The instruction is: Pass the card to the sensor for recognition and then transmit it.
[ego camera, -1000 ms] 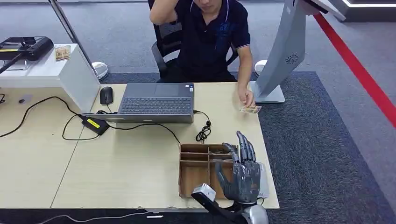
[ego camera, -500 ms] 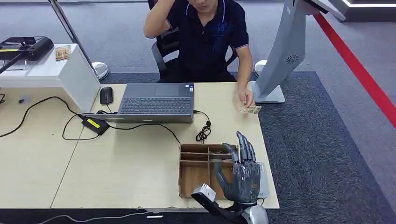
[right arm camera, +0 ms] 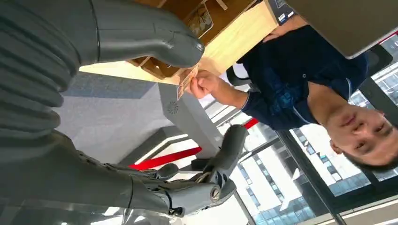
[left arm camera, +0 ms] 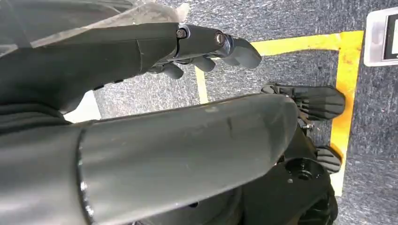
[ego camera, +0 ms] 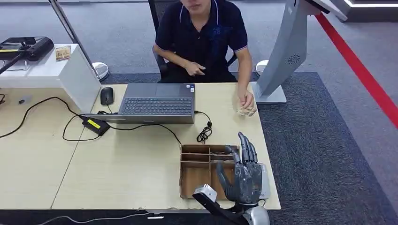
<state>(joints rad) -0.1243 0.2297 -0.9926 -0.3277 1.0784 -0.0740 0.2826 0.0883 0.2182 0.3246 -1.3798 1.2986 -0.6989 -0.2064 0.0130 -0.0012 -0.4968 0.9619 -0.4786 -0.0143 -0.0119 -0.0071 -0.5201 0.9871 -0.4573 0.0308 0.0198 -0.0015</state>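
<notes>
Right hand (ego camera: 245, 176) is raised over the table's near right corner, fingers spread and upright, holding nothing. It hovers just above the cardboard divider tray (ego camera: 199, 161) and a flat grey pad (ego camera: 265, 180) at the table's right edge. My guess is the pad is the sensor; can't confirm.

The card (ego camera: 246, 111) is not with the robot. The person (ego camera: 206, 35) seated at the far edge pinches it in one hand (ego camera: 246, 99), lifted just off the table near the far right edge, beside the base of the grey kiosk stand (ego camera: 281, 56). In the right wrist view the card (right arm camera: 187, 80) is tipped edge-on toward the robot's palm, so it reads as being offered. That explains the open, palm-forward pose: it's waiting to receive.

Card and right hand are well apart, so the handover hasn't started. Next move needs a reach toward the far right edge and fingers closing on a thin, flat card, which slips easily.

Left hand (left arm camera: 206, 47) hangs by the robot's side over the floor, fingers fully open, nothing in it.

The laptop (ego camera: 157, 102) and its cables sit mid-table, out of the path.
</notes>
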